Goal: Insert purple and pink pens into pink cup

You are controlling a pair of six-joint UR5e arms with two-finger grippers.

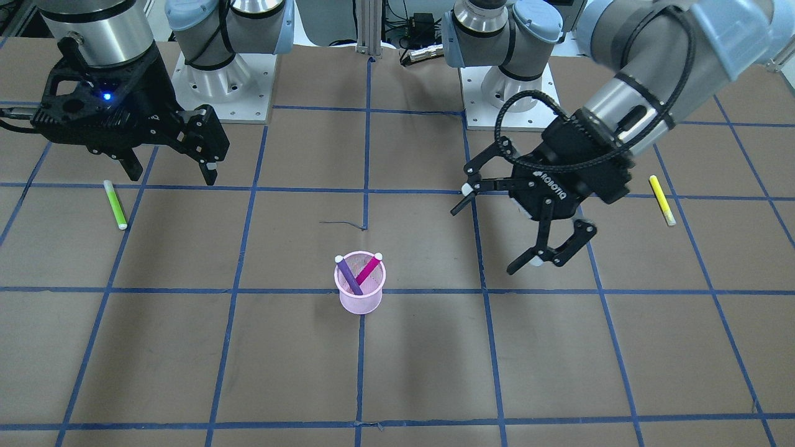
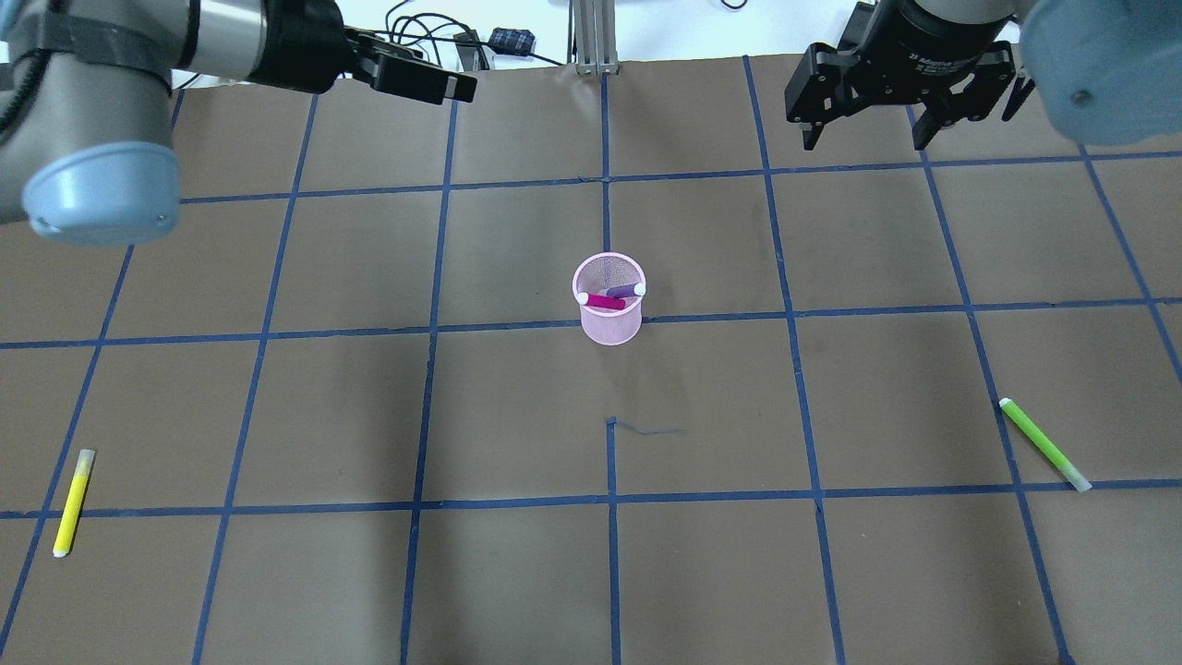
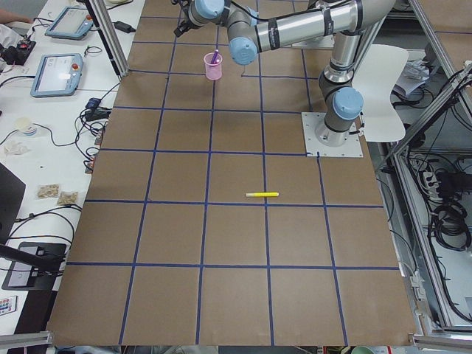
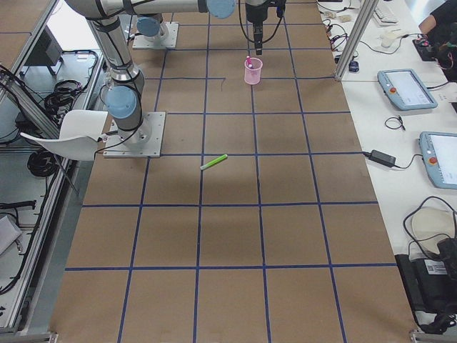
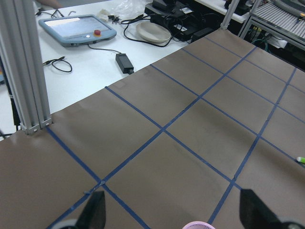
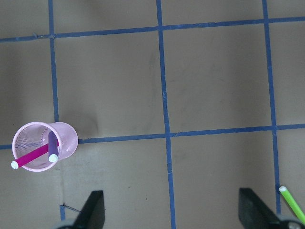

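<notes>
The pink mesh cup (image 1: 360,298) stands upright near the table's middle. The purple pen (image 1: 348,277) and the pink pen (image 1: 368,269) lean crossed inside it, white caps up. The overhead view shows the cup (image 2: 609,323) with both pens, as does the right wrist view (image 6: 66,138). My left gripper (image 1: 487,239) is open and empty, raised beside the cup toward the robot's left. My right gripper (image 1: 172,175) is open and empty, high and far off on the other side. Only the cup's rim (image 5: 199,224) shows in the left wrist view.
A yellow pen (image 1: 662,200) lies on the table on the robot's left side, also seen in the overhead view (image 2: 72,503). A green pen (image 1: 115,205) lies on the right side (image 2: 1043,443). The brown table is marked with blue tape lines. Both arm bases stand at the back.
</notes>
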